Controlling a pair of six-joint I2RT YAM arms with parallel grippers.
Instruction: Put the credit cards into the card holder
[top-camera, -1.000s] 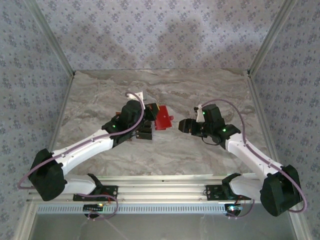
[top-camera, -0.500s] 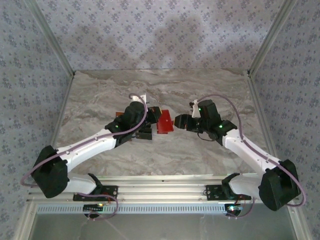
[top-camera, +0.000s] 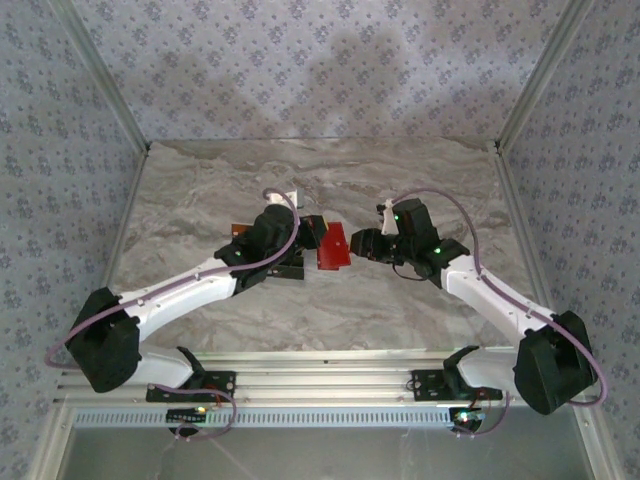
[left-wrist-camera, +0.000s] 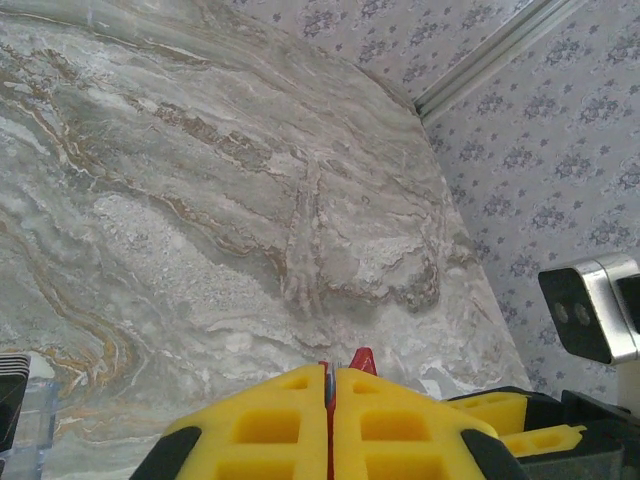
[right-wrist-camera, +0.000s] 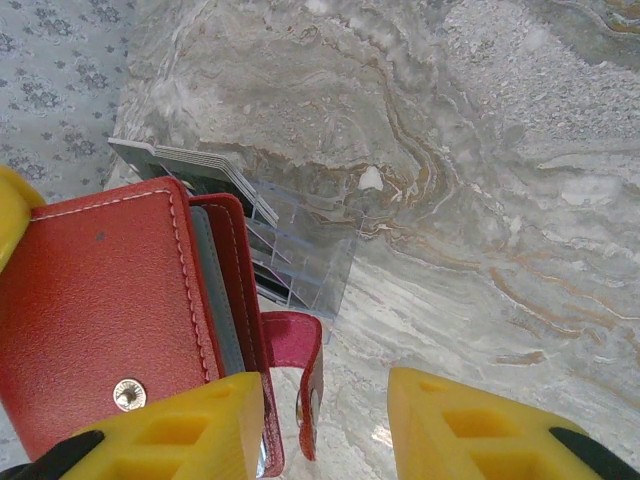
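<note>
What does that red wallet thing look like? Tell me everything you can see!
The card holder is a small red fold-over wallet, leather-like, with pale stitching along its edge, a round metal snap and a pale grey-blue lining. Its snap tab hangs loose between the right gripper's fingers. The left gripper is shut on its thin edge, holding it over the marble-look table.

Far table open; card holder (red) blocks centre lane.
</note>
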